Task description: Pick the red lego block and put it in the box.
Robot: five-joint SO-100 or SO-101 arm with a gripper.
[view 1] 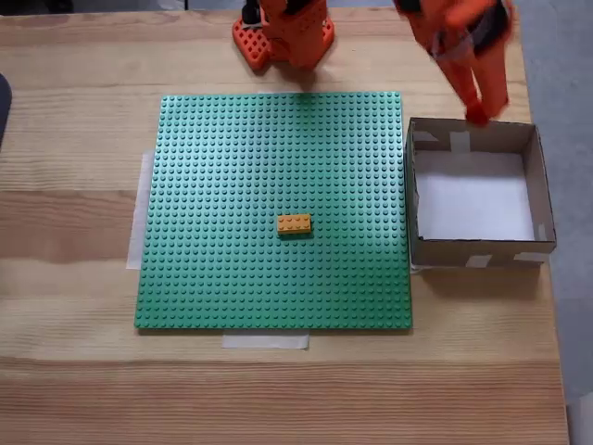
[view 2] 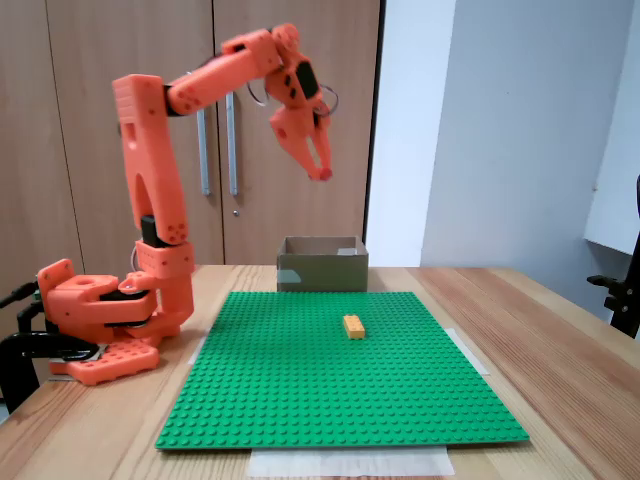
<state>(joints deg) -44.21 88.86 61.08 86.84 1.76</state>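
In the fixed view from the tabletop's front edge, pale tape (view 2: 350, 462) holds down the near edge of the green baseplate (view 2: 330, 395), and partway back on the plate sits the orange-yellow brick (view 2: 354, 327), alone on the studs. Beyond the plate's far edge stands the box (view 2: 322, 264), its cardboard wall patched with pale tape; the view from above shows it touching the plate's side toward the tabletop's right edge, its white floor (view 1: 474, 197) bare. High over the box hangs the pincer (view 2: 322, 170) — its fingers appear drawn together on a small red thing at the tips, seemingly the red lego block (view 2: 324, 174), though blur leaves this unsure. From above, that red tip (view 1: 476, 115) lies just over the box's far wall, near the tabletop's far right corner. A brick like this is judged light, rigid and smooth-sided, so it can slip or twist if pinched by a corner — the flat long sides are the sound hold. The arm's base (view 2: 100, 320) sits at the far left.
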